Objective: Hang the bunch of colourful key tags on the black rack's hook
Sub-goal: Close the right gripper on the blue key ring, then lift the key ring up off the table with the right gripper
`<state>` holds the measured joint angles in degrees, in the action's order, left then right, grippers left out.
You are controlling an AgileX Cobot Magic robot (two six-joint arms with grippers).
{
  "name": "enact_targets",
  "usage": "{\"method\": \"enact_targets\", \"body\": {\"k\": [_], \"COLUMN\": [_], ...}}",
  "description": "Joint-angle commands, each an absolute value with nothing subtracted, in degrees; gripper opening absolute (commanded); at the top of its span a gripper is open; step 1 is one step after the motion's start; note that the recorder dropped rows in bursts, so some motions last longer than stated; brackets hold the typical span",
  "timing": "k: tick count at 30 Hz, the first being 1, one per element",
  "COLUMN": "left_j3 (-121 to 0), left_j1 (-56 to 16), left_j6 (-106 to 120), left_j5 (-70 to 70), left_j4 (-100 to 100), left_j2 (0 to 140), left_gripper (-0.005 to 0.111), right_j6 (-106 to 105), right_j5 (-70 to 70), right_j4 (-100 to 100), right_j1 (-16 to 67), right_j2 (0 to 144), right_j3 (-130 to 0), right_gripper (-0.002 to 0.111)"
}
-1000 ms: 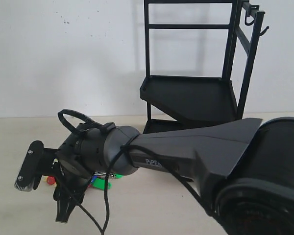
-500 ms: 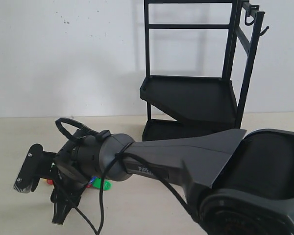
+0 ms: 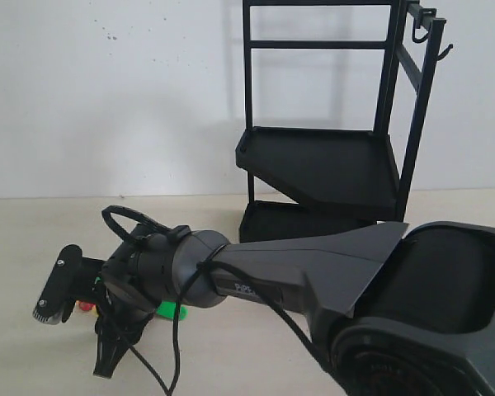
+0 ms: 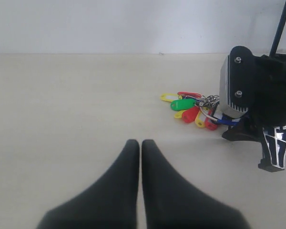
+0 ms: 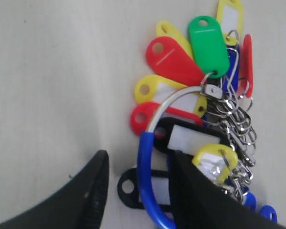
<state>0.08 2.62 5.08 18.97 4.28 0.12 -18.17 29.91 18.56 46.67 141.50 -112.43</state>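
Note:
The colourful key tag bunch (image 5: pixel 190 71) lies flat on the table, its green, red, yellow and black tags fanned out from metal rings. My right gripper (image 5: pixel 140 157) is open and low over it, one finger on each side of the blue loop (image 5: pixel 147 181), with the far finger over some tags. In the exterior view only a green tag (image 3: pixel 170 311), a red one and a bit of a yellow one show beside that gripper (image 3: pixel 73 344). My left gripper (image 4: pixel 137 143) is shut and empty, short of the bunch (image 4: pixel 188 107). The black rack (image 3: pixel 330 165) stands at the back right, its hook (image 3: pixel 447 51) on the right upright.
The right arm's thick grey body (image 3: pixel 313 264) crosses the front of the exterior view and hides much of the table. A J-shaped hook (image 3: pixel 417 35) hangs under the rack's top rail. A white wall (image 3: pixel 107 99) is right behind the table.
The right arm has sunk lower over the table, and its gripper has shifted slightly around the key tag bunch, still open.

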Motion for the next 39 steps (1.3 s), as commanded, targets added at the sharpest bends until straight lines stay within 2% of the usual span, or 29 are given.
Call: {"method": "enact_targets", "body": {"k": [1,9,12,14,24,39], "left_j3": [0.0,0.0,0.0,0.0,0.0,0.0], "left_j1": [2.8,2.8,2.8,2.8,2.8,2.8], "left_j6": [4.5,4.5,4.5,4.5,4.5,4.5], "left_j5": [18.1,18.1,18.1,18.1,18.1,18.1], "left_j4": [4.8,4.8,4.8,4.8,4.8,4.8], "left_j2": [0.0,0.0,0.0,0.0,0.0,0.0], "left_gripper": [0.004,0.004,0.004,0.004,0.004,0.004], "right_j6": [-16.9,-16.9,-17.0,-17.7,-17.4,0.9], "right_j5": [29.8,30.0,29.8,29.8,30.1,33.8], "right_j4": [18.6,18.6,18.6,18.8,18.5,17.1], "right_j1": [45.7,45.7,45.7,45.7,45.8,45.8], "right_j2": [141.5,141.5,141.5,141.5,136.6,120.2], "right_j3": [-112.7,-112.7,-112.7,-112.7,-112.7,-112.6], "right_gripper": [0.039,0.036,0.021,0.0,0.0,0.0]}}
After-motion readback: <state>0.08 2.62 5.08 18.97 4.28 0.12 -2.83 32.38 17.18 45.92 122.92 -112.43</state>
